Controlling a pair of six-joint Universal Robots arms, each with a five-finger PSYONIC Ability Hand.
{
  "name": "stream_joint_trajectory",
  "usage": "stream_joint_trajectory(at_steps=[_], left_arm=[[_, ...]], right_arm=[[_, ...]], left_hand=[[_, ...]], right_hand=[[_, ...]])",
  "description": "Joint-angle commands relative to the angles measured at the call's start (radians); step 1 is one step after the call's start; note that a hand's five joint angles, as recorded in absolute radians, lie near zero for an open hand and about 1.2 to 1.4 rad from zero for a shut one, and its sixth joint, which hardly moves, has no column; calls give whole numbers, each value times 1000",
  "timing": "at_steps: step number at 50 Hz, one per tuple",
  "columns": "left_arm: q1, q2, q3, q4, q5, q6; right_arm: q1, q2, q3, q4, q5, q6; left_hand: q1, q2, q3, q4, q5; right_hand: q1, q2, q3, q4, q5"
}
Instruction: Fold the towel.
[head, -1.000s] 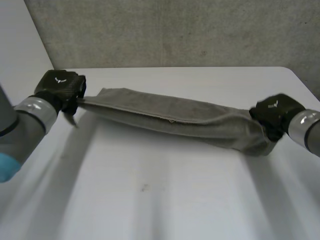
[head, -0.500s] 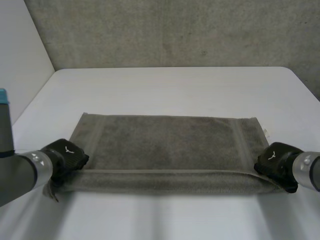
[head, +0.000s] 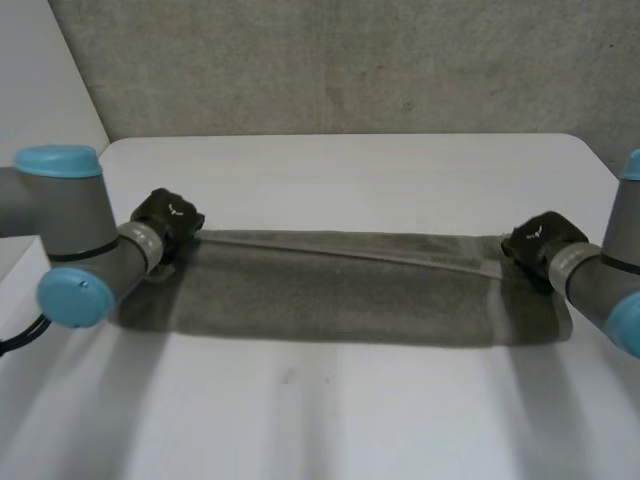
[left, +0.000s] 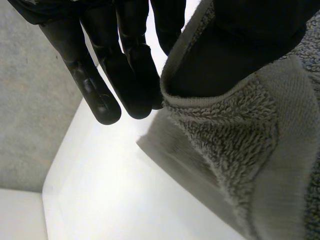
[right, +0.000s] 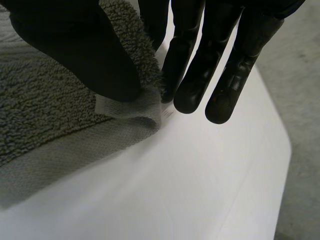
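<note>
Nearest you the tabletop lies bare, and beyond it the grey towel is stretched taut across the middle. Your left hand pinches one end corner between thumb and straight fingers, and your right hand pinches the other end the same way. I judge the first fold begun but not laid: the held hem has to go down square on the matching edge, and further folds are left. Past the towel you have open tabletop up to the concrete wall, but the tabletop's side edges run near each hand.
</note>
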Motion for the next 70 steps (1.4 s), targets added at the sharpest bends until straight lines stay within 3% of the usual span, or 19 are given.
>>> stream_joint_trajectory(at_steps=[1, 11, 15, 16, 17, 18, 19, 20, 22, 35, 47, 52, 55, 57, 58, 60, 61, 65, 70], left_arm=[[-18, -190, 248, -1, 11, 3], [-18, -296, 393, 7, 22, 6], [-18, -313, 413, 10, 70, 7], [-18, -314, 413, 13, 80, 7], [-18, -314, 410, 16, 85, 9], [-18, -314, 410, 16, 85, 9], [-18, -311, 407, 16, 84, 13], [-20, -308, 407, 16, 81, 15], [-21, -301, 408, 16, 81, 12], [-40, -98, 373, 30, 79, -2], [9, 46, 187, 22, 85, -66], [20, 157, 46, 18, 88, -178], [26, 221, -37, 16, 87, -290], [26, 282, -121, 15, 87, -454], [26, 282, -121, 15, 87, -455], [26, 336, -197, 15, 87, -635], [26, 336, -198, 15, 87, -636], [26, 405, -308, 16, 91, -885], [26, 462, -403, 47, 91, -1026]], right_arm=[[17, 104, -103, -141, 11, 26], [31, 203, -206, -178, 45, 23], [37, 231, -234, -178, 49, 20], [37, 239, -240, -177, 53, 19], [39, 242, -243, -177, 59, 19], [39, 242, -243, -177, 59, 19], [40, 242, -248, -177, 69, 19], [40, 240, -255, -177, 85, 19], [40, 233, -268, -177, 100, 22], [28, -4, -280, -190, 89, 171], [25, -172, -119, -177, 49, 206], [-4, -232, -35, -131, 39, 207], [-38, -270, 28, -60, -13, 232], [-50, -275, 57, -19, -49, 260], [-62, -277, 86, 18, -87, 293], [-78, -275, 115, 49, -125, 324], [-95, -275, 151, 64, -163, 341], [-135, -269, 214, 53, -216, 353], [-187, -209, 312, -107, -257, 352]], left_hand=[[204, 179, 180, 179, 180], [204, 179, 180, 179, 180], [204, 179, 180, 179, 180], [204, 179, 180, 179, 180], [-118, -144, -142, -143, -143], [-121, -147, -145, -146, -146], [-613, -638, -636, -638, -637], [-882, -907, -906, -907, -906], [-911, -936, -935, -936, -935], [-964, -989, -988, -989, -988], [-982, -1007, -1005, -1007, -1006], [-982, -1007, -1005, -1007, -1006], [-988, -1013, -1011, -1013, -1012], [-993, -1019, -1017, -1018, -1018], [-993, -1019, -1017, -1018, -1018], [-999, -1025, -1023, -1024, -1024], [-999, -1025, -1023, -1024, -1024], [-1005, -1030, -1029, -1030, -1029], [-1005, -1030, -1029, -1030, -1029]], right_hand=[[436, 214, 202, 199, 228], [436, 214, 202, 199, 228], [436, 214, 202, 199, 228], [330, 108, 95, 93, 122], [-84, -306, -319, -321, -292], [-88, -310, -323, -325, -296], [-422, -644, -657, -660, -630], [-696, -918, -931, -933, -904], [-785, -1007, -1020, -1023, -993], [-785, -1007, -1020, -1023, -993], [-785, -1007, -1020, -1023, -993], [-785, -1007, -1020, -1023, -993], [-785, -1007, -1020, -1023, -993], [-785, -1007, -1020, -1023, -993], [-785, -1007, -1020, -1023, -993], [-785, -1007, -1020, -1023, -993], [-785, -1007, -1020, -1023, -993], [-785, -1007, -1020, -1023, -993], [-626, -848, -861, -863, -834]])
